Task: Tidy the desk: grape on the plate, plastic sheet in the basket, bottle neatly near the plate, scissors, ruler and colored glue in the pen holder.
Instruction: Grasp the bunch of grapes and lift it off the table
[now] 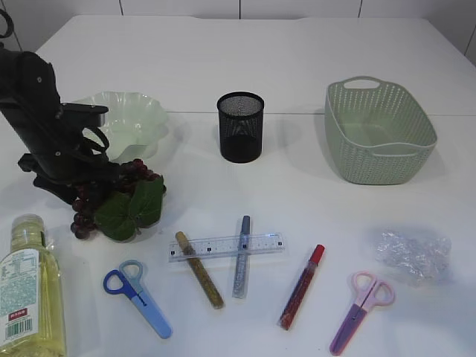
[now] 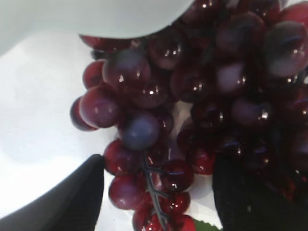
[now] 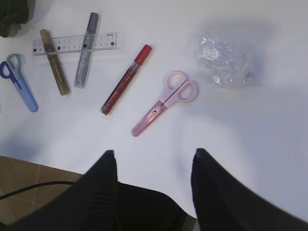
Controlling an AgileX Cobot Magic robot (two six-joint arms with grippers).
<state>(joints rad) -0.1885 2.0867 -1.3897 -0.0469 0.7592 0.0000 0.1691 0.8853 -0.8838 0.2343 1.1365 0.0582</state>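
left claw standing apart around grape beside plate near tabletop left edge | right claw hanging apart over front edge, pink scissors lying ahead

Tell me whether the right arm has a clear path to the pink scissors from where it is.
Probably yes. The right gripper hangs open over the table edge, and the pink scissors lie flat just ahead on bare table, apart from the red glue pen and plastic sheet.
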